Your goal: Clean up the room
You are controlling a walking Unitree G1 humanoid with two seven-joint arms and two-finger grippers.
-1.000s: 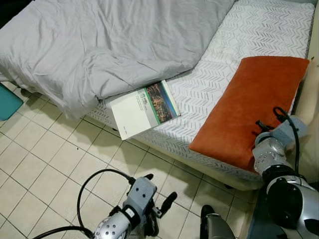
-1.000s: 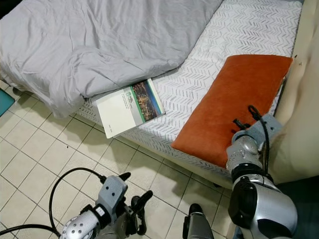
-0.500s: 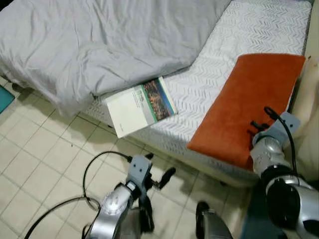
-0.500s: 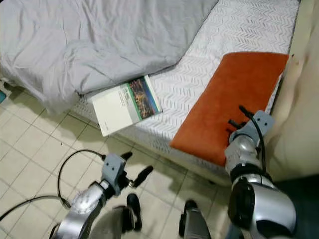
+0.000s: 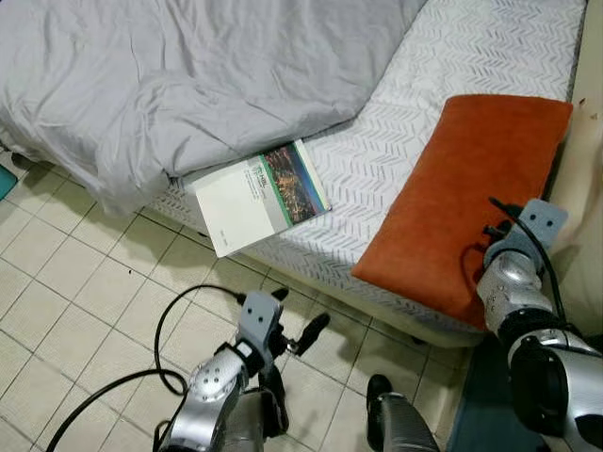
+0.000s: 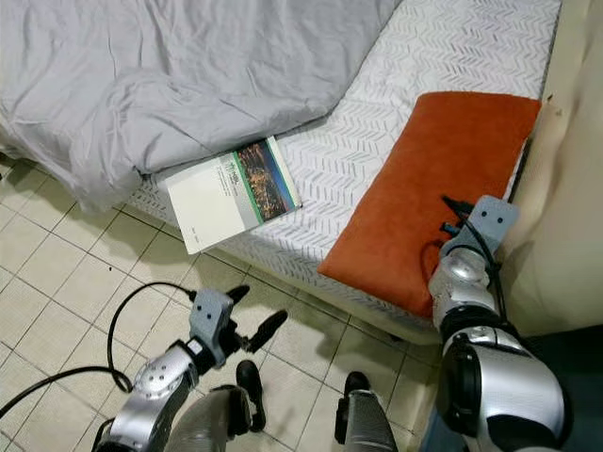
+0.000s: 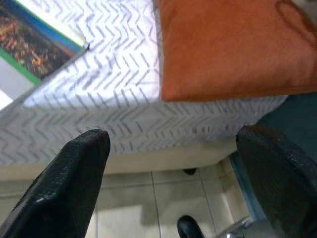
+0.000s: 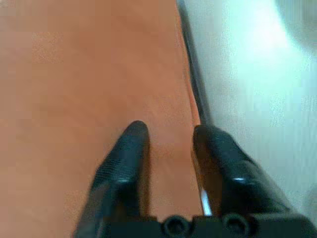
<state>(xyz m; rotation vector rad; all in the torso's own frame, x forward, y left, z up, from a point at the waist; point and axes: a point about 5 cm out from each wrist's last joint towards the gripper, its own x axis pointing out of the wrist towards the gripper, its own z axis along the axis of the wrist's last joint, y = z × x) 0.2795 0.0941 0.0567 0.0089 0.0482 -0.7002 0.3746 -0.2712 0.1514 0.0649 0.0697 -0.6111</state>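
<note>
Now we judge the rust-orange rectangular fabric pillow (image 5: 471,202) to be our target: right gripper (image 8: 166,136) slightly parted on its edge, grasping nothing; left gripper (image 7: 173,144) wide open, empty. Next, pinch the edge.

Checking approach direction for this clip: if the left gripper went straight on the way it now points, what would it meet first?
Most likely the side of the mattress, just below the near end of the orange pillow. The open left gripper faces the bed's edge from low over the tiled floor; depth is uncertain.
</note>
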